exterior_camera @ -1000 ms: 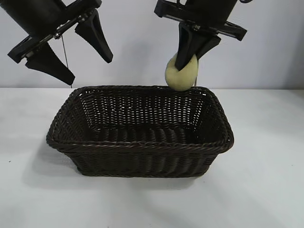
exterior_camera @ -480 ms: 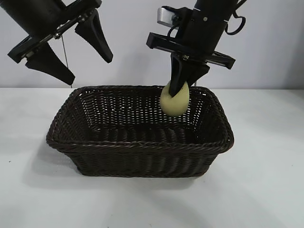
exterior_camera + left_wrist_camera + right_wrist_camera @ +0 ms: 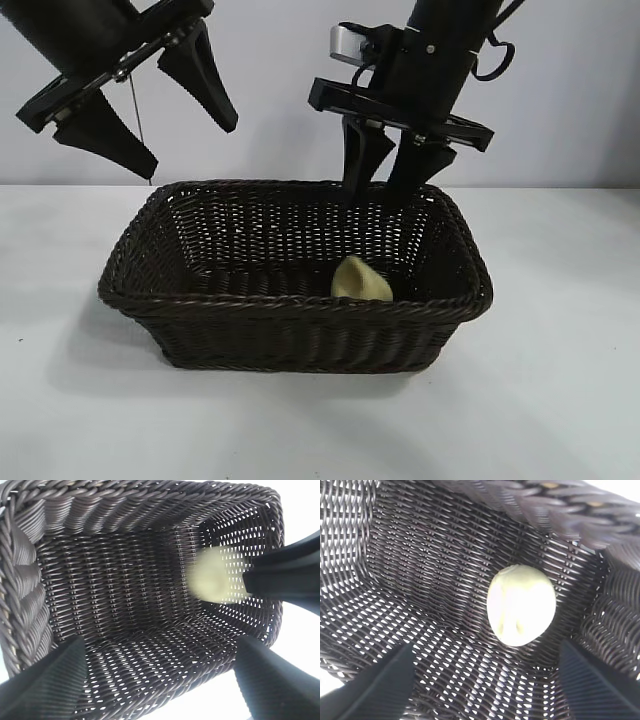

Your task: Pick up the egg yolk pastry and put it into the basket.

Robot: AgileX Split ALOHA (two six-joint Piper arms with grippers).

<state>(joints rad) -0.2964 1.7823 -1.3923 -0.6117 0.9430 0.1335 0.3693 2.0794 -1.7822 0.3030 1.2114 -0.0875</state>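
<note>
Your right gripper (image 3: 385,170) has its jaws spread apart with nothing between them; it hangs at the upper middle of the exterior view, its fingertips just over the back rim of the basket (image 3: 300,305). Below it, the pastry (image 3: 360,281) lies loose on the basket floor, low in the right half and partly hidden behind the front wall. In the right wrist view the same pastry (image 3: 521,604) sits near the centre of the frame, pale yellow against the dark weave, resting close to a corner where the floor meets the side walls, with that gripper's two fingers (image 3: 380,687) dark at the lower edge, clear of it.

Your left gripper (image 3: 175,105) is parked at the upper left of the exterior view, jaws wide apart and empty, above and outside the basket's left end. From its wrist camera the pastry (image 3: 210,577) shows as a blurred pale spot at the far right of the basket (image 3: 100,510) interior.

The basket stands on a white table (image 3: 560,400).
</note>
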